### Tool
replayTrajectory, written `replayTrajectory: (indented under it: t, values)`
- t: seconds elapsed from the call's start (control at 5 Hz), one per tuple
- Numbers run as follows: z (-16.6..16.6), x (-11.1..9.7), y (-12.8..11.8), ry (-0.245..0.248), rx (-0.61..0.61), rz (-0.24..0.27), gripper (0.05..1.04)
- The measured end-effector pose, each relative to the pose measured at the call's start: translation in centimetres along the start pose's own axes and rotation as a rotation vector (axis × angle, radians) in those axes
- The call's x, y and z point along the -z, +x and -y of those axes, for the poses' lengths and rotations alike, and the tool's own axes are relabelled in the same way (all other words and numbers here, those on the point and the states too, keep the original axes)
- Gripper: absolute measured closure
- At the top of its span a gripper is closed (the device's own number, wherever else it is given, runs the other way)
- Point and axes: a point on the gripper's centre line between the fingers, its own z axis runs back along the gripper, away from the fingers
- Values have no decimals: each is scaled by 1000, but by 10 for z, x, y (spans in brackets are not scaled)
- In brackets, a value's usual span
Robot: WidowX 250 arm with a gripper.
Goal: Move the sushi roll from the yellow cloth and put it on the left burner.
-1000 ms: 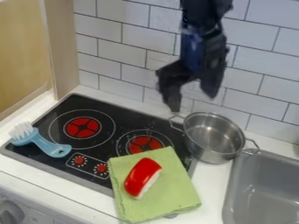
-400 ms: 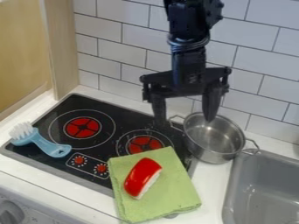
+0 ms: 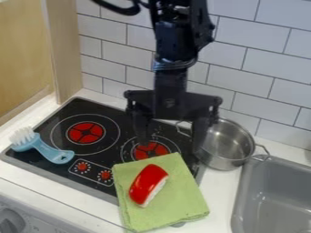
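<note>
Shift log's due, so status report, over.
Gripper open, empty, above stove. Sushi roll on green cloth. Brush on stove beside left burner.

The black robot arm is built of chunky, jointed segments with knobbly, uneven edges, and a small pale patch marks its upper part. A smooth black cable loops out at one side. Dark, faintly shiny bands ring the narrower section above the black end effector, which has a broad crossbar, angular at its ends, and two tapering fingers.
</note>
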Motion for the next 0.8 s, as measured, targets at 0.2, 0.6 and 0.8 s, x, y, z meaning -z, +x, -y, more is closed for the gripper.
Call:
replayTrajectory:
  t: [0.2, 0.6, 0.8]
  values:
    - [14, 6, 4, -119, 26, 33, 84]
    - [9, 24, -1, -83, 90, 51, 84]
    - [2, 33, -4, -34, 135, 37, 84]
